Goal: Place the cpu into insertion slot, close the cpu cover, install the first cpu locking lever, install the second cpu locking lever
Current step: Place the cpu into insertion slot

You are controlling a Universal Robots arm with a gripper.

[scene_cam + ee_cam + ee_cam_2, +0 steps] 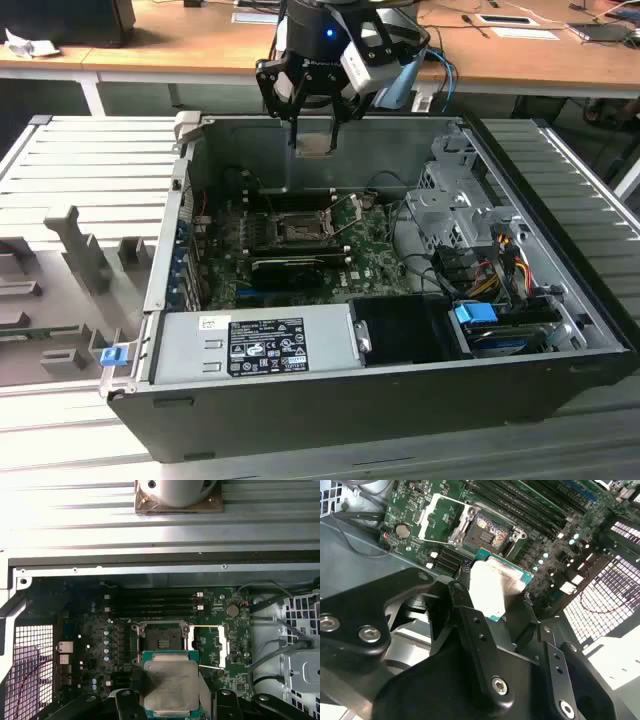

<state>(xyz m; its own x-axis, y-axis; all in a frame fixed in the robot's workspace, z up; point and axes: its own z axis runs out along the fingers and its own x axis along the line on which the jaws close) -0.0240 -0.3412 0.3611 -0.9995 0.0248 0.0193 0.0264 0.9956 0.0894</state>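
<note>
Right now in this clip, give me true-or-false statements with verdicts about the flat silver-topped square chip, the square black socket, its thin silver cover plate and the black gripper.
1. The black gripper clamps the flat silver-topped square cpu above the green board. True.
2. The square black insertion slot holds a chip. False: it is empty, with its contacts exposed.
3. The thin silver cpu cover is shut over the slot. False: it is swung open beside the slot.
4. The cpu hangs clear of the slot. True.
</note>
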